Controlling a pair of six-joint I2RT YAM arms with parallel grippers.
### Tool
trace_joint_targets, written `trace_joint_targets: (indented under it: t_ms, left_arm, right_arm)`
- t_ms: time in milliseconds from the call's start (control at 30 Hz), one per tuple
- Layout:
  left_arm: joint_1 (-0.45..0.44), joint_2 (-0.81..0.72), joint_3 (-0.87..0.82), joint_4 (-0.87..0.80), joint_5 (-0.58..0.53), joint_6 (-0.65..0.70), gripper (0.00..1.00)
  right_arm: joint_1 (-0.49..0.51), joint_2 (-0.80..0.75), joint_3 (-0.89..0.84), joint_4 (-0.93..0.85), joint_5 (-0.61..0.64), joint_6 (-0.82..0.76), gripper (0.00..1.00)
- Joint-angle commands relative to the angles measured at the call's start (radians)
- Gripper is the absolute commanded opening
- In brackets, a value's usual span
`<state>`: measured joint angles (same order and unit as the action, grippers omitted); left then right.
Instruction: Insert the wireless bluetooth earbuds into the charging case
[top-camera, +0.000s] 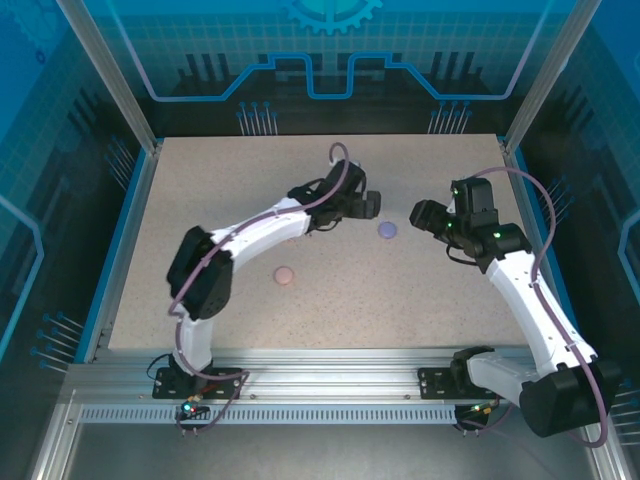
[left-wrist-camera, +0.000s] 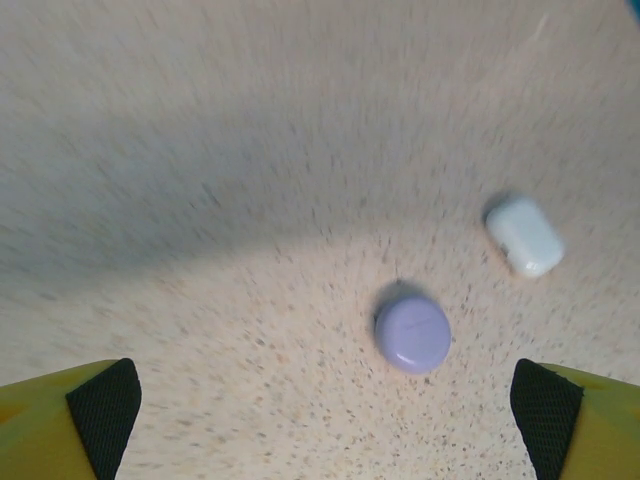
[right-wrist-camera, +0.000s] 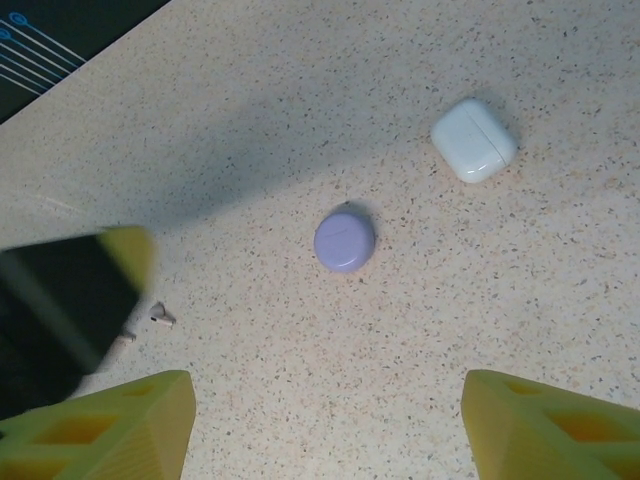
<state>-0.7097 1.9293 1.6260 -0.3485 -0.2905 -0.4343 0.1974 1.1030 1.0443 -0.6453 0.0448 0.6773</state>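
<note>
**Earbuds (right-wrist-camera: 160, 318) lie loose on the table (top-camera: 200, 180), and both grippers are open**

Two tiny pale earbuds lie on the speckled table. They are close together, off to the left of the purple case (right-wrist-camera: 345, 240) in the right wrist view. They are not inside any case. They are whitish-grey. A dark blur (right-wrist-camera: 60, 300) with a yellow edge is just beside them, and I cannot tell what it is.

The purple case is round and its lid is shut. The white case (right-wrist-camera: 474, 139) is near it and is shut too. The two cases do not touch. From above, a pink case (top-camera: 284, 274) sits by itself, well apart from the purple one and closer to the arm bases.

The left gripper (left-wrist-camera: 325, 405) is wide open and holds nothing. Its yellow fingers (left-wrist-camera: 60, 420) with black pads are at the bottom corners of its own view. The only thing between them is table. The purple case lies on the table in front of it.

The right gripper (right-wrist-camera: 335, 425) is open too. Its yellow fingers are far apart, and it holds nothing.

From above, the purple case lies between the two grippers, with the left gripper closer to it.
</note>
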Motion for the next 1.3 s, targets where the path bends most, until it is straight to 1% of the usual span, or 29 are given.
trace_joint_targets:
  t_ms: [0,67,133,233,333,433,533,567,600,633,700,733,800,900,1000,1033,1133,1267]
  left_arm:
    - [0.003,-0.131,-0.072,0.011,-0.194,0.096,0.99]
    - [0.01,-0.185,-0.108,0.019,-0.243,0.12,0.99]
    - [0.011,-0.238,-0.15,0.029,-0.338,0.119,0.99]
    - [0.023,-0.303,-0.218,0.056,-0.421,0.137,0.99]
    - [0.054,-0.37,-0.285,0.071,-0.461,0.113,0.99]
    - [0.104,-0.452,-0.366,0.102,-0.441,0.087,0.99]
    - [0.135,-0.561,-0.489,0.238,-0.432,0.15,0.99]
    - [0.145,-0.596,-0.525,0.277,-0.428,0.162,0.99]
    - [0.163,-0.639,-0.565,0.318,-0.429,0.146,0.99]
    - [0.189,-0.681,-0.605,0.345,-0.431,0.098,0.99]
    - [0.254,-0.758,-0.669,0.372,-0.388,-0.017,0.99]
    - [0.285,-0.796,-0.697,0.383,-0.388,-0.083,0.99]
    - [0.331,-0.852,-0.744,0.41,-0.355,-0.114,0.99]
    - [0.369,-0.898,-0.746,0.371,-0.312,-0.131,0.99]
    - [0.394,-0.921,-0.729,0.333,-0.226,-0.092,0.99]
    - [0.394,-0.924,-0.716,0.308,-0.226,-0.082,0.99]
    - [0.398,-0.922,-0.67,0.221,-0.26,-0.108,0.99]
    - [0.4,-0.923,-0.655,0.191,-0.284,-0.124,0.99]
  right_arm:
    - [0.046,0.006,-0.021,-0.014,0.001,0.009,0.74]
    - [0.092,0.028,-0.021,-0.009,0.016,0.02,0.74]
    - [0.154,0.061,-0.015,-0.006,0.047,0.034,0.75]
    - [0.251,0.124,0.014,-0.009,0.096,0.049,0.76]
    - [0.337,0.2,0.054,-0.012,0.14,0.064,0.76]
    - [0.409,0.278,0.098,-0.01,0.167,0.078,0.76]
    - [0.481,0.364,0.152,-0.013,0.194,0.085,0.76]
    - [0.5,0.393,0.169,-0.014,0.2,0.088,0.76]
    - [0.523,0.428,0.192,-0.018,0.206,0.092,0.76]
    - [0.544,0.462,0.217,-0.021,0.212,0.093,0.76]
    - [0.581,0.533,0.269,-0.029,0.217,0.093,0.76]
    - [0.6,0.573,0.303,-0.04,0.219,0.094,0.76]
    - [0.634,0.65,0.374,-0.065,0.222,0.09,0.75]
    - [0.679,0.78,0.502,-0.126,0.225,0.088,0.75]
    - [0.713,0.906,0.633,-0.195,0.233,0.096,0.75]
    - [0.722,0.948,0.676,-0.216,0.234,0.099,0.74]
    - [0.743,1.048,0.778,-0.263,0.244,0.109,0.74]
    - [0.762,1.146,0.879,-0.304,0.234,0.116,0.74]
